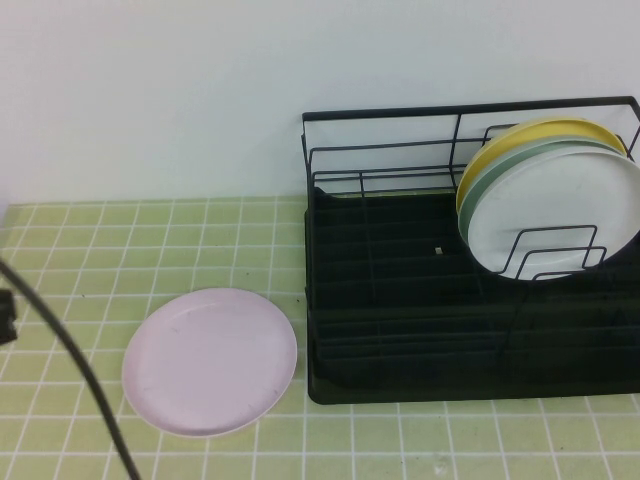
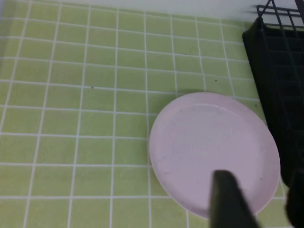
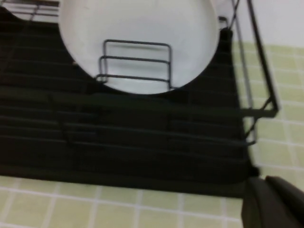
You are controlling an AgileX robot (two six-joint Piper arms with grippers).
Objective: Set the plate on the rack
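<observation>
A pale pink plate (image 1: 210,362) lies flat on the green tiled table, left of the black dish rack (image 1: 400,330). In the left wrist view my left gripper (image 2: 263,204) hovers open above the near edge of the pink plate (image 2: 209,142), one finger (image 2: 230,202) over the plate and the other beside the rack (image 2: 280,80). Nothing is between the fingers. My right gripper (image 3: 275,202) is shut and empty, off the front right corner of the rack (image 3: 142,142). Only a bit of the left gripper shows in the high view.
Yellow (image 1: 540,135), green (image 1: 500,175) and white (image 1: 560,210) plates stand upright in the rack's right slots. The white plate (image 3: 137,33) also shows in the right wrist view. A black cable (image 1: 70,350) of the left arm crosses the table's left edge.
</observation>
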